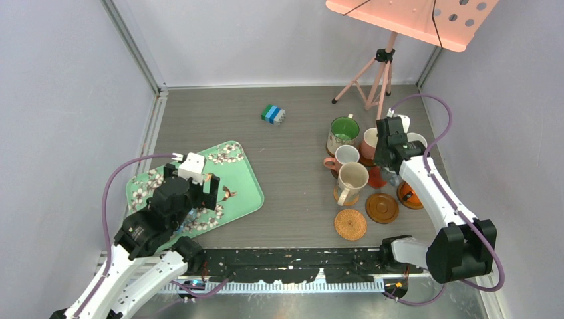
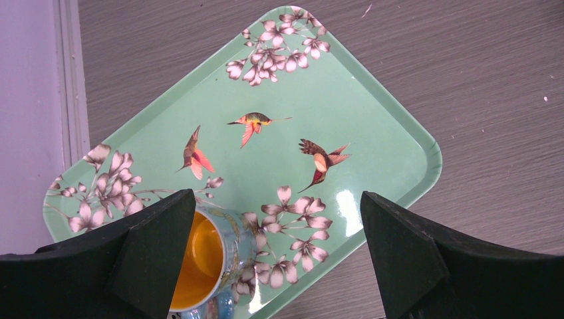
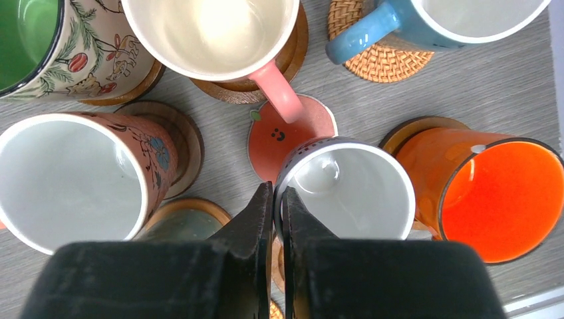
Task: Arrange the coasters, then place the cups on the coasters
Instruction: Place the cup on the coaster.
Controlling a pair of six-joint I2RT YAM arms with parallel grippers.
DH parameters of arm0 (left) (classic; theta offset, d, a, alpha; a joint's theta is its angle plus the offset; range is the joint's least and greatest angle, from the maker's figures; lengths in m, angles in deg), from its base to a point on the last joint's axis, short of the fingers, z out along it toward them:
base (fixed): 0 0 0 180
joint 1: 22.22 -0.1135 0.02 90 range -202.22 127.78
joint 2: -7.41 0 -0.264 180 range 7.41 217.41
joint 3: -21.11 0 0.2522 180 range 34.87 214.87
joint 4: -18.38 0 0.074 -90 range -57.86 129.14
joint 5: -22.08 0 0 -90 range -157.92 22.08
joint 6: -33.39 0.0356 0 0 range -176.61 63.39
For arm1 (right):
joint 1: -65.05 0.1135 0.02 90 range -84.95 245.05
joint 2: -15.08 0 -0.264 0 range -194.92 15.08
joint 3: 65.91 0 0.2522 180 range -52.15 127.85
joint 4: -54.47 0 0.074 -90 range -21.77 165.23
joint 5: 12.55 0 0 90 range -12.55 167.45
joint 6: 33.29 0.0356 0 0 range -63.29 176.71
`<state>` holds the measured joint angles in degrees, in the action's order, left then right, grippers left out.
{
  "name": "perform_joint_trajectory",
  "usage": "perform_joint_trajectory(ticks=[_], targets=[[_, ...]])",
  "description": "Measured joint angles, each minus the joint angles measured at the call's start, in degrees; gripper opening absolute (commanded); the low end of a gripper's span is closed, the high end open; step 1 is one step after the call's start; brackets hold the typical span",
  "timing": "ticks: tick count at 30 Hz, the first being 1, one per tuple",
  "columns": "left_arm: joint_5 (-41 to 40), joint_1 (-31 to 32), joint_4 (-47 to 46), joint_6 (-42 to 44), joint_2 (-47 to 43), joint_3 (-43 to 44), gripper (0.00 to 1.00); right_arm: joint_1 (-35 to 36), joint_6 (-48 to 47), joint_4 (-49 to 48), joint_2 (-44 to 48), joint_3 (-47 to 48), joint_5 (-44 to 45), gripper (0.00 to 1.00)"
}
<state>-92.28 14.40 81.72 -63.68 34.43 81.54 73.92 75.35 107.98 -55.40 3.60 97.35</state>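
My right gripper [image 3: 278,199] is shut on the rim of a white-inside cup [image 3: 346,189], one finger inside and one outside. The cup partly covers a red-orange coaster [image 3: 276,136] with a paw print on it. Around it stand a green-inside cup [image 3: 26,40], a pink-handled cup [image 3: 213,33], a floral cup [image 3: 66,179], an orange cup [image 3: 505,199], and a light blue cup [image 3: 465,20] on a wicker coaster [image 3: 379,60]. My left gripper [image 2: 276,219] hangs open over the tray [image 2: 372,133]. An orange-inside cup [image 2: 199,259] stands upright there, by the left finger.
In the top view a wicker coaster [image 1: 350,224] and a dark brown coaster [image 1: 382,207] lie bare in front of the cup cluster. A blue-green toy block [image 1: 273,114] sits mid-table. A pink music stand [image 1: 382,66] rises at the back right.
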Motion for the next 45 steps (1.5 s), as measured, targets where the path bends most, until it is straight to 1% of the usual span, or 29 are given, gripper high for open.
perform_joint_trajectory(ticks=[17,27,29,30,31,33,35,37,41,45], targets=[[0.0,0.0,0.0,0.0,0.0,0.0,0.99,-1.0,1.7,-6.7,-4.2,-4.7,-2.2,0.05],[0.0,0.0,0.0,0.0,0.0,0.0,0.99,-2.4,1.6,-9.5,-5.2,-5.3,-3.5,0.05],[0.0,0.0,0.0,0.0,0.0,0.0,0.99,-2.6,1.6,-9.7,-5.2,-5.3,-3.7,0.09],[0.0,0.0,0.0,0.0,0.0,0.0,0.99,-2.6,1.6,-9.8,-5.3,-5.3,-3.8,0.13],[0.0,0.0,0.0,0.0,0.0,0.0,0.99,-2.7,1.6,-9.9,-5.3,-5.3,-3.9,0.15],[0.0,0.0,0.0,0.0,0.0,0.0,0.99,-2.7,1.5,-10.1,-5.5,-5.3,-4.2,0.25],[0.0,0.0,0.0,0.0,0.0,0.0,1.0,-2.7,1.4,-10.4,-5.9,-5.3,-4.7,0.31],[0.0,0.0,0.0,0.0,0.0,0.0,0.99,-2.7,1.4,-10.5,-6.2,-5.3,-5.1,0.34],[0.0,0.0,0.0,0.0,0.0,0.0,0.99,-2.7,1.4,-10.1,-6.2,-5.2,-5.8,0.37],[0.0,0.0,0.0,0.0,0.0,0.0,1.0,-2.7,1.4,-7.1,-6.0,-3.5,-6.1,0.39]])
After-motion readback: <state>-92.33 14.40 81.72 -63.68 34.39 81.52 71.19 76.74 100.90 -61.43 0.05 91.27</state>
